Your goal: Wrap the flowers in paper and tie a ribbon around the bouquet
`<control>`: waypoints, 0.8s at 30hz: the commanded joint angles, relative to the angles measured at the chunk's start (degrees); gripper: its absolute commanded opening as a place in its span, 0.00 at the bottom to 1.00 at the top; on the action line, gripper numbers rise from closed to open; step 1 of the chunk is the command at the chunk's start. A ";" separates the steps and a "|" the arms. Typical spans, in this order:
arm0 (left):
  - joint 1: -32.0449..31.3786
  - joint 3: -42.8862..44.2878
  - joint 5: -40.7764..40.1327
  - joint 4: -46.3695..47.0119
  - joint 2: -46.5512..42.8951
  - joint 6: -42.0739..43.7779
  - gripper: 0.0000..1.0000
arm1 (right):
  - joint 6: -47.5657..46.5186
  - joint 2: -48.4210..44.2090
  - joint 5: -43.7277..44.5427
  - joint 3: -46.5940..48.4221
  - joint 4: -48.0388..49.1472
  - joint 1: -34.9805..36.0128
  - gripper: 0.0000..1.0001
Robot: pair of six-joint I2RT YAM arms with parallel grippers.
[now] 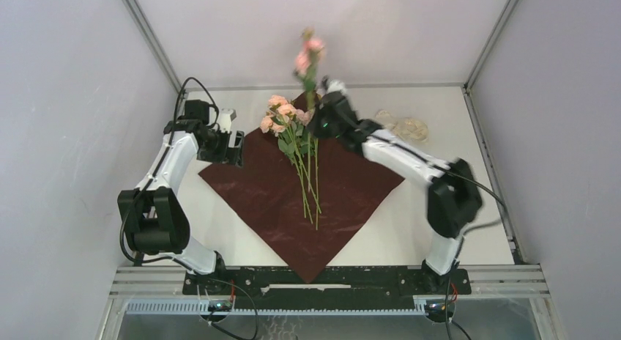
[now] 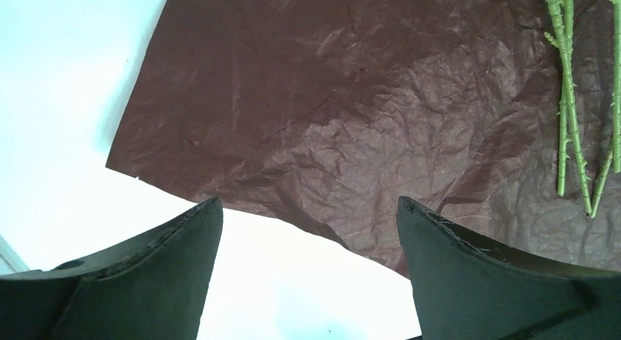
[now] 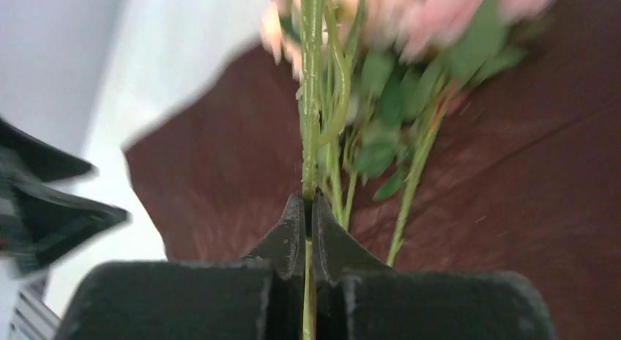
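Clearly the step in hand is adding one more bloom to those already laid down: the right gripper (image 3: 307,208) is clenched tight on the thin green stem (image 3: 310,98) of one pale-pink artificial rose (image 1: 311,54) and holds it upright above the far corner of the large, deep red, crinkly square of wrapping paper (image 1: 256,193). The other small pink roses (image 1: 282,113) lie on that paper, heads bunched at its far corner and long stems running down its middle toward the near corner. The left gripper (image 2: 309,208) hangs over the paper's left edge with its fingers spread wide and nothing between them. A cream-white, semi-sheer ribbon (image 1: 403,126) sits in loose loops on the white table (image 1: 395,237), off the paper beyond its far right edge, untouched. To do this well, I judge the held rose should come down along the line of the lying stems, head level with the other heads, so the bundle tapers cleanly and a corner can fold over it. Lowering it slowly matters, since its leaves could snag the heads below and drag them off centre, and the thin paper looks apt to shift if brushed. Letting go only once the stem rests on the others should keep it from rolling aside.
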 commanded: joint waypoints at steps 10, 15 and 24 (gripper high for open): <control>-0.01 -0.89 -6.12 1.58 -0.55 2.59 0.94 | 8.95 20.51 -12.09 8.06 -2.49 4.49 0.29; 2.18 -0.90 -10.69 -0.07 0.77 4.78 0.98 | 3.25 13.27 -11.78 8.86 -9.39 2.47 0.61; 10.90 -7.85 -12.29 -0.27 0.24 5.99 1.00 | 2.11 -5.34 -11.88 -16.42 -16.46 -11.68 0.70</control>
